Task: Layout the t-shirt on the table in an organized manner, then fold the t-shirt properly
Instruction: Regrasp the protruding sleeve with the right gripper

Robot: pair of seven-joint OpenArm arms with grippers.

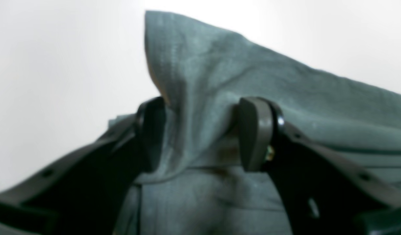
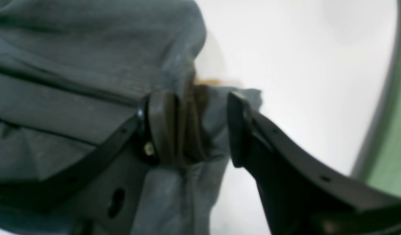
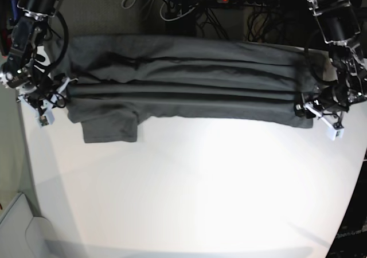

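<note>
Garment: a plain dark charcoal-grey short-sleeved cloth t-shirt (image 3: 183, 80) is seen stretched sideways in long pleats across the far part of a large, smooth white worktop (image 3: 189, 183); one sleeve is spread flat on the near side, towards the base view's left.

Left hand: the left hand (image 1: 200, 133) is shown at the shirt's end on the base view's right, its jaws standing apart with a peak of cloth rising loosely between them; the fabric is touched but not pinched.

Right hand: the right hand (image 2: 194, 127) is placed at the opposite end, jaws parted too, a bunched fold resting against one pad and a gap left before the other.

Step in hand, as judged: the stretched shirt appears to be let go for laying out. It is best done by both hands being drawn straight away, so that no corner is dragged and the pleats can then be smoothed.

Wrist views only: the open jaws and the slack cloth inside them are shown close, though blurred; a green strip is seen beyond the worktop's rounded edge.

Base view only: the whole outline, the pleats and the flat sleeve are shown; the jaw gaps are too small to be read there.
</note>
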